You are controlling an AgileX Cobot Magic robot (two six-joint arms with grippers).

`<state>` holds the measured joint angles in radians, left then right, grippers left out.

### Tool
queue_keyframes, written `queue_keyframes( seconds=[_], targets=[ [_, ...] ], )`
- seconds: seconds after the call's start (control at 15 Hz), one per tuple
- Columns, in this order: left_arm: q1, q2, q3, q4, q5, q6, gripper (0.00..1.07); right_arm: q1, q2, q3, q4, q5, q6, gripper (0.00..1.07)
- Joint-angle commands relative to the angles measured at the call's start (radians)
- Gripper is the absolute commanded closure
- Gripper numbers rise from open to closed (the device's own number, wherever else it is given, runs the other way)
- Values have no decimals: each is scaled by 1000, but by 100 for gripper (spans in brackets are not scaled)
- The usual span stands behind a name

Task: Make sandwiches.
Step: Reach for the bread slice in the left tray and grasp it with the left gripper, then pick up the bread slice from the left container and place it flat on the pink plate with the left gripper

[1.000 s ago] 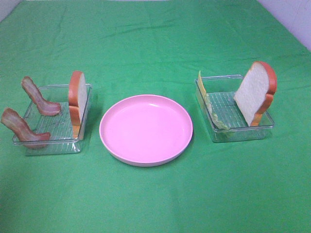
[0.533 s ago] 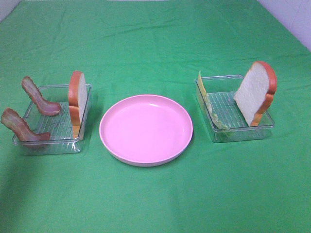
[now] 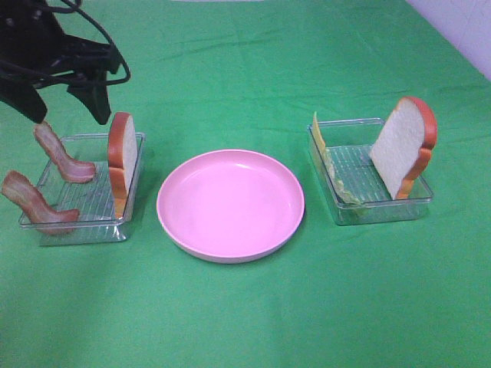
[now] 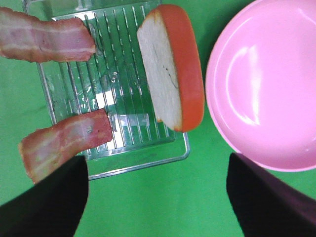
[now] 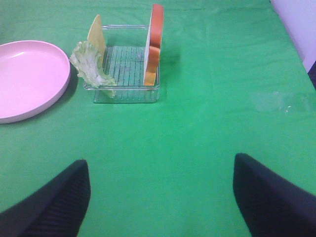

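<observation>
A green cloth covers the whole surface (image 3: 245, 322). A bit of pale wall (image 3: 464, 31) shows in the far right corner. A round pink plate (image 3: 230, 203) sits in the middle. A clear left tray (image 3: 77, 218) sits just beside it on one side. A clear right tray (image 3: 376, 211) sits on the other side.

The left pincer (image 3: 65, 107) hangs over the far end of the left tray. Its two black fingers are spread wide apart and hold nothing. The far bacon strip (image 3: 60, 153) leans up close under the outer finger, and I cannot tell if they touch. The near bacon strip (image 3: 31, 201) leans on the tray's outer edge, closer to the front. The left bread slice (image 3: 123, 153) stands on its edge on the plate side, just below the other finger.

The right pincer (image 5: 160, 197) is wide apart too, and empty. It is over bare cloth, well apart from the right tray. In that tray the right bread slice (image 3: 404, 146) leans on the outer side. The cheese (image 3: 317, 132) and the lettuce leaf (image 3: 341, 184) lean on the plate side.
</observation>
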<state>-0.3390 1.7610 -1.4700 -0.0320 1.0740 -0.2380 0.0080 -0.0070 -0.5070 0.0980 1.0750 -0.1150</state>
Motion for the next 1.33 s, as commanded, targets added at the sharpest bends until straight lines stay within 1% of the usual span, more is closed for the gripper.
queue_keyframes(
  seconds=[0.07, 0.13, 0.2, 0.53, 0.73, 0.8, 0.93, 1.07, 1.2, 1.27, 1.33],
  targets=[
    [-68, 70, -49, 94, 18, -102, 32, -6, -13, 2, -3, -12, -5, 32],
    [-81, 96, -57, 116, 13, -135, 32, -6, -13, 2, -3, -12, -5, 32],
    [-83, 120, -59, 120, 6, -155, 32, -6, -13, 2, -3, -12, -5, 32],
    [-83, 230, -59, 119, -157, -157, 32, -6, -13, 2, -3, -12, -5, 32],
    [-83, 275, -59, 119, -190, -157, 34, -6, -13, 2, -3, -12, -5, 32],
    [-83, 282, -59, 119, -191, -157, 39, -6, -13, 2, -3, -12, -5, 32],
    [-83, 286, -59, 126, -193, -157, 56, -6, -13, 2, -3, -12, -5, 32],
    [-83, 284, -59, 129, -192, -157, 81, -6, -13, 2, -3, -12, -5, 32],
    [-83, 283, -59, 129, -192, -168, 102, -6, -13, 2, -3, -12, -5, 32],
    [-83, 278, -59, 125, -190, -170, 107, -6, -13, 2, -3, -12, -5, 32],
    [-83, 266, -59, 111, -190, -173, 107, -6, -13, 2, -3, -12, -5, 32]
  ],
)
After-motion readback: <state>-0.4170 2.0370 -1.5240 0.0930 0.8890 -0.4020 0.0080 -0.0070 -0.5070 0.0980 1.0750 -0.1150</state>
